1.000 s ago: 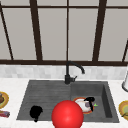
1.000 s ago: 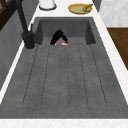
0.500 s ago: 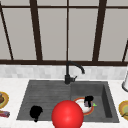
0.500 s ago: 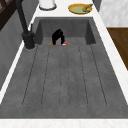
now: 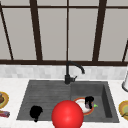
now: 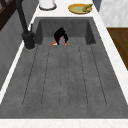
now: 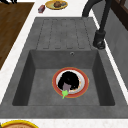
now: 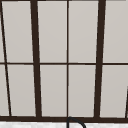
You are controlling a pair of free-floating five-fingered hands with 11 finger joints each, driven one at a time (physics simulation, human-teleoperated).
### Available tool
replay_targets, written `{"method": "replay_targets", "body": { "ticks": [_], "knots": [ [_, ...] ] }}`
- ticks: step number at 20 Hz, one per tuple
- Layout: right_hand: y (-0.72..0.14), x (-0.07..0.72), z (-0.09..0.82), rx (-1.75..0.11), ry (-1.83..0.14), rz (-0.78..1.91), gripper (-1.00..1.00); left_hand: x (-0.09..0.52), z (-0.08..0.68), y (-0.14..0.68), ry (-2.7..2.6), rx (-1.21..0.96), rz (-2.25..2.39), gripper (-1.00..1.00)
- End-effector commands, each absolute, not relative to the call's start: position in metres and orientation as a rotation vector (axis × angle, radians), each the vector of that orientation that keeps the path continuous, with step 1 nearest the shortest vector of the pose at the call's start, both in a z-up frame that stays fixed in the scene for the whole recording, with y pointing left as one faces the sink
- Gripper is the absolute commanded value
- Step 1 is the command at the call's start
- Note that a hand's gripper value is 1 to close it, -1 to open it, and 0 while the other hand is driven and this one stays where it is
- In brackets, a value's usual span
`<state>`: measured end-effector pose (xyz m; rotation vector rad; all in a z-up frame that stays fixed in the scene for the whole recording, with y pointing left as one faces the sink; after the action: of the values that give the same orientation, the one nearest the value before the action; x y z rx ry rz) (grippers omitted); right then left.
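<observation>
Front view puts the right hand [image 5: 89, 102] down in the sink's basin [image 5: 105, 95], over a white plate with an orange rim [image 5: 79, 101]. Its fingers point downward and curl round a small greyish thing [image 7: 66, 86] held against the plate; what that thing is I cannot tell. From the right side the same hand [image 7: 68, 79] covers the middle of the plate [image 7: 85, 82], and a little green end of the held thing sticks out over the plate's rim just beside it. From the left side the hand [image 6: 60, 35] stands upright above the plate's orange edge [image 6: 52, 43]. A red ball [image 5: 67, 115] sits in front of the plate, overlapping its near edge in the front view.

Left of the plate, over the ribbed draining board, the left hand [image 5: 35, 112] hangs with its fingers bunched; whether it holds anything I cannot tell. Behind the plate rises the black tap [image 5: 71, 71].
</observation>
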<state>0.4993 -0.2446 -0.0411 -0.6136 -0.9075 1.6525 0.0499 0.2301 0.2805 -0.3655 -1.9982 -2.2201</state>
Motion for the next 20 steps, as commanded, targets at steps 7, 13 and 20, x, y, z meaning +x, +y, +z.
{"method": "replay_targets", "body": {
  "ticks": [7,13,20],
  "knots": [
    [-0.263,0.486,0.035,-0.622,-0.876,1.607,1.0,0.05,0.281,0.23,-1.998,-0.365,-2.22,0.0],
    [-0.281,0.475,0.084,-0.62,-0.885,1.59,1.0,0.05,0.281,0.23,-1.998,-0.365,-2.22,0.0],
    [-0.297,0.471,0.141,-0.624,-0.869,1.576,1.0,0.05,0.281,0.23,-1.998,-0.365,-2.22,0.0]
  ]
}}
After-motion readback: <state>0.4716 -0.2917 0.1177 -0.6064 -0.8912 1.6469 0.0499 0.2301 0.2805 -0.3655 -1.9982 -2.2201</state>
